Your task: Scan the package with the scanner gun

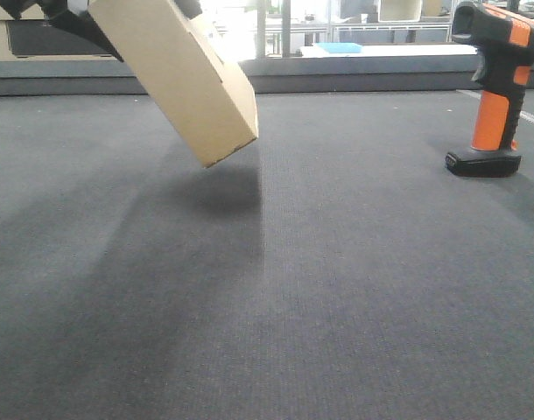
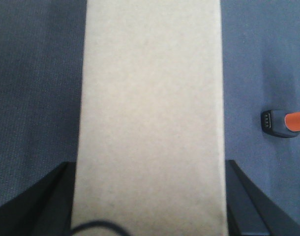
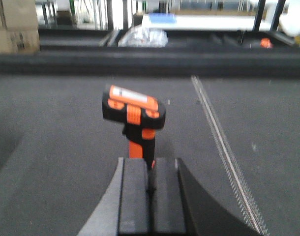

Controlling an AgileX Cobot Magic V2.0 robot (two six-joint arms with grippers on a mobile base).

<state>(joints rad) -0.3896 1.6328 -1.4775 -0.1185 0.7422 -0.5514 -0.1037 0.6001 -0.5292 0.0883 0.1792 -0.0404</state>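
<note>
Flat tan cardboard package (image 1: 175,74), tilted off grey desk (image 1: 337,289), top cropped, label unseen, clamped in L pincer (image 2: 149,201); blk/orange pistol-shaped scanner gun (image 3: 134,110) upright, foot hidden behind R pincer (image 3: 150,187), clenched empty.

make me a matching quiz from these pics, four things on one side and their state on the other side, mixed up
1. package
2. scanner
3. left gripper
4. right gripper

a. stands upright on the mat
b. shut, empty
c. tilted, off the mat
d. clamped on the package

Pairs: 1-c, 2-a, 3-d, 4-b
</note>
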